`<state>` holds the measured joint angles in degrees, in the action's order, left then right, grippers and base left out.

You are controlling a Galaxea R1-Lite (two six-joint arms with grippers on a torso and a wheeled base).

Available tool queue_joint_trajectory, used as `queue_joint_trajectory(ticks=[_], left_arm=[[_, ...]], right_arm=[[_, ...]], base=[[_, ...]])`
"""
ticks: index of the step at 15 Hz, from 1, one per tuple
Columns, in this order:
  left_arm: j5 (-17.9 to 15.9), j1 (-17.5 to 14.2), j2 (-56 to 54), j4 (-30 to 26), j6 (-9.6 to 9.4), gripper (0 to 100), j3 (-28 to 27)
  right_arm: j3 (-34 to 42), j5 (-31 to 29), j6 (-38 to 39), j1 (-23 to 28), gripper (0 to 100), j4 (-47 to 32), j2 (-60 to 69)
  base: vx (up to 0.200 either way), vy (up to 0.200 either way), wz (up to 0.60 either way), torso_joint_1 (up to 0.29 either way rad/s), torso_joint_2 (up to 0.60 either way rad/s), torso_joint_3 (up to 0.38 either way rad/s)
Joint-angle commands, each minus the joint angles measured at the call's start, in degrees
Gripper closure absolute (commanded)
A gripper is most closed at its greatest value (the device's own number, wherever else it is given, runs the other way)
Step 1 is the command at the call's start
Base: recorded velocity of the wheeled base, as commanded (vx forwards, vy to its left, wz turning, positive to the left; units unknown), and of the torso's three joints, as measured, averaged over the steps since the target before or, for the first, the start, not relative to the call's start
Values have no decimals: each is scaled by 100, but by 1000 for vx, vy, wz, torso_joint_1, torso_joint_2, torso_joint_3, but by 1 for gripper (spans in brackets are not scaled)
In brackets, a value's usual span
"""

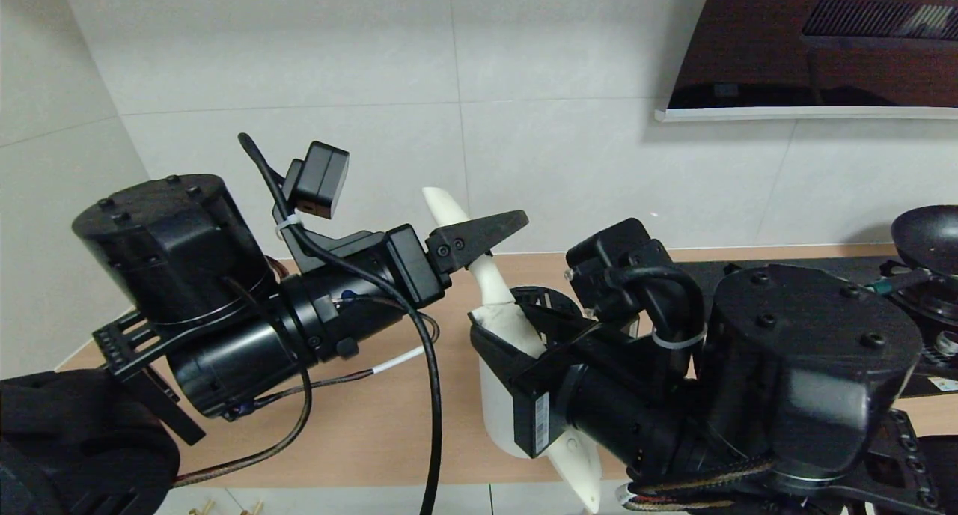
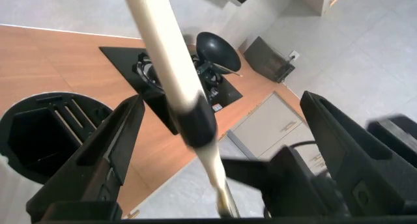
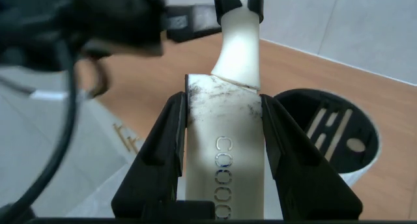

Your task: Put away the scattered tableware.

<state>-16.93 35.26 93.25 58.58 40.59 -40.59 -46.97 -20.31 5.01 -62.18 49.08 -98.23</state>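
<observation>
Gripping the white knife (image 1: 490,275) by its blade, the right gripper (image 1: 513,328) holds it tilted, near the utensil holder (image 1: 495,418) on the wooden counter (image 1: 359,425) in the head view. In the left wrist view, the left gripper (image 2: 221,103) is spread wide, with the knife's handle between its fingers, untouched. In the right wrist view, both fingers (image 3: 163,159) press against the knife's sides.

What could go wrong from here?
The right gripper clamps the knife while the left gripper sits open around its handle; releasing early could drop it. The holder has narrow slots, so the wide blade may catch. The right arm crowds the holder and could tip it.
</observation>
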Motion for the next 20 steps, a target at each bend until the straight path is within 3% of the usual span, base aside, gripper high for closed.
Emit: queue_joint_trajectory(ticks=[1,3,4,16,17,20], left_arm=[[-3,-1,1,5,-8,0,-1],[-3,8,1,5,-8,0,16],[-3,-1,1,5,-8,100,16],[-29,-1,1,-4,1,100,16],[-21,-1,1,-4,1,100,8],[-12,-1,-26,-30,1,100,-36]], right_arm=[[39,1,-9,-22,100,93,32],[109,1,-44,-13,100,251,32],[109,1,-44,-13,100,278,32],[109,-8,-26,22,100,278,32],[109,1,-18,31,0,278,32],[109,1,-9,31,0,286,41]], base=[[0,0,0,0,0,0],[0,0,0,0,0,0],[0,0,0,0,0,0],[0,0,0,0,0,0],[0,0,0,0,0,0],[0,0,0,0,0,0]])
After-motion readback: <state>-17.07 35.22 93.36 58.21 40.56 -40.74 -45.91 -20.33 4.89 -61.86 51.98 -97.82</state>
